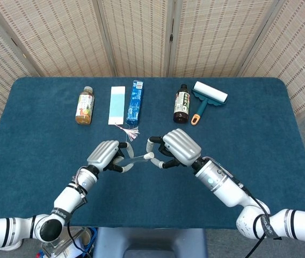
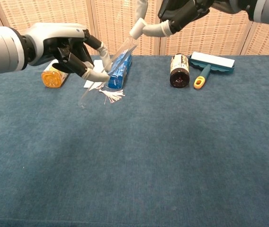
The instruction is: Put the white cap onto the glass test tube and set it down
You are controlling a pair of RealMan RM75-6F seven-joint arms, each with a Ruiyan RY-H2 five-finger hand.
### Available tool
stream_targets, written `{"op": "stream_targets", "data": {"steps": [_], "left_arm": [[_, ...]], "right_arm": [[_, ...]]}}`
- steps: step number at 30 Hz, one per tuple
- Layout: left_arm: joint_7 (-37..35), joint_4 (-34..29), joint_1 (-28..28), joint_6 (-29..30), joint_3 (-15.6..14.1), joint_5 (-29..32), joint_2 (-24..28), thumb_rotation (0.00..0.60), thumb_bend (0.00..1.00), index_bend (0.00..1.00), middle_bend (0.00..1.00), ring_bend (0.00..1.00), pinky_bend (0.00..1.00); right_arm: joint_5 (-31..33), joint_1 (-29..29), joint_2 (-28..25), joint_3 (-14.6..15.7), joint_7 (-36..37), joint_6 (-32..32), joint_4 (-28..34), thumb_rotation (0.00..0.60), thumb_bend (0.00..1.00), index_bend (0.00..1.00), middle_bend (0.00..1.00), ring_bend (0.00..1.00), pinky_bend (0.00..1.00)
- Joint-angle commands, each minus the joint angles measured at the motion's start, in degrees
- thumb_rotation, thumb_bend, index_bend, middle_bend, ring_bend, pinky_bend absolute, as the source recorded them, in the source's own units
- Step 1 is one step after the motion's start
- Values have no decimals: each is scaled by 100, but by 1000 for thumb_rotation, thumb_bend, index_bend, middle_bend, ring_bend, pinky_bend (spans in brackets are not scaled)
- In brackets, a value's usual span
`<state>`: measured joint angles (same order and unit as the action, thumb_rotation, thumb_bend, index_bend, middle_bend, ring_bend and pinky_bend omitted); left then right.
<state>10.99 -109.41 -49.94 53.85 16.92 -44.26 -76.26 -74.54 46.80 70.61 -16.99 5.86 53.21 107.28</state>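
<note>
My left hand [image 1: 107,155] [image 2: 70,51] grips the clear glass test tube [image 1: 135,159] [image 2: 107,71] and holds it tilted above the blue table. The tube's closed end points down to the left in the chest view. Its upper end meets the white cap [image 1: 149,156] [image 2: 138,28]. My right hand [image 1: 179,147] [image 2: 179,14] pinches that cap at the tube's mouth. How far the cap sits on the tube cannot be told. Both hands are close together over the middle of the table.
Along the back of the table [image 1: 260,134] lie an orange drink bottle [image 1: 85,105], a white and pale blue card [image 1: 117,105], a blue box [image 1: 135,102], a dark bottle [image 1: 181,103] and a teal lint roller [image 1: 209,95]. A small tassel [image 1: 126,130] lies behind the hands.
</note>
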Motion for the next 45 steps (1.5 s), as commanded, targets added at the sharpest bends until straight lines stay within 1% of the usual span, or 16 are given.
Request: {"op": "stream_targets", "data": {"steps": [1,24,45], "left_arm": [[12,-12,-19,19,-8,7,7,600,380,672,1000,1000,1000],[15,-68,-180,42,-52,167,68,600,380,674,1000,1000,1000],[-8,-73,-220,81,-130,201,128,600,380,675,1000,1000,1000]], "right_arm": [[-3,1,1,14,-2,7,4,600,602,671,1000,1000,1000],[-11,82,88,97,83,-52,-143,600,604,676,1000,1000,1000],[113,194,245,156,-41,-146,-288,600,605,679,1000,1000,1000]]}}
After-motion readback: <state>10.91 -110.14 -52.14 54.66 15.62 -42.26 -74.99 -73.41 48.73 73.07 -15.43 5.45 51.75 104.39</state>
